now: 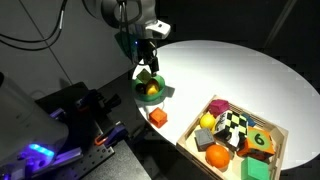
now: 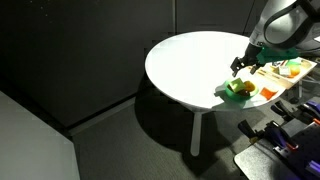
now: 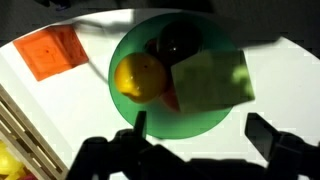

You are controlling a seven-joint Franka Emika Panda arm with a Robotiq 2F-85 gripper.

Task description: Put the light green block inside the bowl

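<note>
The small round green bowl [image 3: 165, 75] fills the wrist view, and the light green block [image 3: 212, 78] lies inside it beside a yellow ball [image 3: 138, 78] and a dark round thing [image 3: 178, 40]. My gripper [image 3: 200, 130] hangs open just above the bowl, its fingers spread near the bowl's rim with nothing between them. In both exterior views the bowl [image 1: 150, 90] [image 2: 238, 90] sits near the white table's edge with my gripper [image 1: 147, 60] [image 2: 240, 68] just above it.
An orange cube [image 1: 158, 117] [image 3: 52, 50] lies on the round white table [image 1: 230, 70] beside the bowl. A shallow wooden tray [image 1: 195, 140] with several toys stands close by near the table's edge; it also shows in an exterior view [image 2: 292, 78].
</note>
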